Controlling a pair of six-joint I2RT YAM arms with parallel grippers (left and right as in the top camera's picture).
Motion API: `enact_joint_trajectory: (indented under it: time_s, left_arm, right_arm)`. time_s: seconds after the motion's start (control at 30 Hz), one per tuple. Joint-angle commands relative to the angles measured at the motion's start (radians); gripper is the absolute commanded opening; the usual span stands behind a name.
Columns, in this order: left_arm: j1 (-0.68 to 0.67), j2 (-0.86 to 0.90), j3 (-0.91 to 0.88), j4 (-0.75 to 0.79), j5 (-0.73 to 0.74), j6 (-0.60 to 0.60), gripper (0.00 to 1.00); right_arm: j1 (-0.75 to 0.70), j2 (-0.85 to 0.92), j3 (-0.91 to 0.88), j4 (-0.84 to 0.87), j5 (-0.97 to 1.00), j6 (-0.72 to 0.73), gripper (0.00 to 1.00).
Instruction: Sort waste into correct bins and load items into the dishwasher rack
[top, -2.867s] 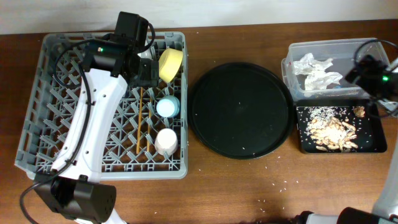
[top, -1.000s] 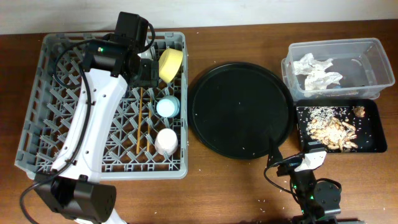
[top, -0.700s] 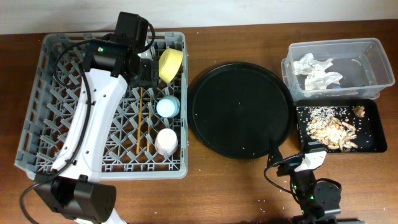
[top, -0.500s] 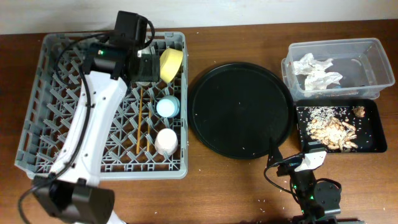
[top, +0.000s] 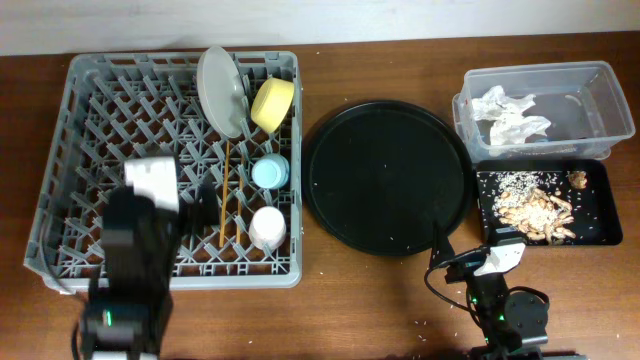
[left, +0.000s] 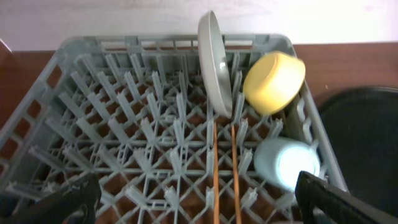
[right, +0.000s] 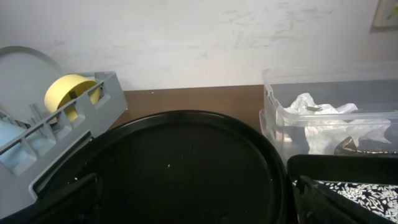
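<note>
The right arm sits at the near edge of the surface (top: 380, 300); the left is moving above the rack. The left gripper (left: 196, 190) and right gripper (right: 196, 186) each have their fingers spread wide and hold nothing.

The job looks all but finished. In the rack (top: 90, 120), nearest first, stand the white cup (top: 267, 227) and the blue cup (top: 270, 172). The chopsticks (top: 224, 195) lie beside them on the grid floor. At the far wall the yellow bowl (top: 272, 102) rests just beside the plate (top: 220, 92), which stands on edge between the pegs.

To the right, the round black tray (top: 388, 180) carries only a few pale specks. Beyond it the food scraps (top: 535, 210) lie in the shallow black tray (top: 600, 232) and the tissues (top: 510, 115) in the clear tub (top: 590, 100). Stray crumbs (top: 455, 294) on the surface appear to be all that is left.

Only the overhead view shows the white cup and all that lies in both bins. The left wrist view makes plain that the chopsticks are a pair, side by side, running out from under the plate. The right wrist view shows the tissues side-on through the tub wall. The width of the fingers can be read from the wrist views.
</note>
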Motion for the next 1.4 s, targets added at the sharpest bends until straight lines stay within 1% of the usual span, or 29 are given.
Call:
enact_joint_trajectory:
  time_s: [0.0,0.03,0.13,0.23,0.33,0.4,0.47,0.57,0.7,1.37]
  left_arm:
    - [0.036,-0.265,-0.229,0.068,0.075,0.086,1.00]
    - [0.044,-0.360,-0.310,0.116,0.076,0.085,1.00]
    - [0.071,-0.541,-0.468,0.212,0.102,0.085,1.00]
    - [0.098,-0.674,-0.586,0.291,0.145,0.086,1.00]
    - [0.102,-0.752,-0.673,0.341,0.145,0.086,1.00]
    - [0.102,-0.776,-0.719,0.373,0.145,0.094,1.00]
    - [0.102,-0.793,-0.758,0.418,0.145,0.133,1.00]
    - [0.101,-0.805,-0.794,0.426,0.145,0.190,1.00]
    - [0.102,-0.805,-0.794,0.391,0.126,0.190,1.00]
    - [0.102,-0.804,-0.794,0.391,0.126,0.190,1.00]
  right_arm:
    - [0.008,-0.007,-0.008,-0.001,0.008,0.003,0.99]
    - [0.008,-0.007,-0.008,-0.002,0.008,0.003,0.99]
    - [0.008,-0.007,-0.008,-0.001,0.008,0.003,0.98]
    - [0.008,-0.007,-0.008,-0.002,0.008,0.003,0.98]
    - [0.008,-0.007,-0.008,-0.001,0.008,0.003,0.99]
    - [0.008,-0.007,-0.008,-0.001,0.008,0.003,0.99]
    - [0.008,-0.007,-0.008,-0.001,0.008,0.003,0.98]
    - [0.008,-0.007,-0.008,-0.001,0.008,0.003,0.99]
    - [0.008,-0.007,-0.008,-0.002,0.008,0.003,0.99]
    - [0.008,-0.007,-0.008,-0.001,0.008,0.003,0.99]
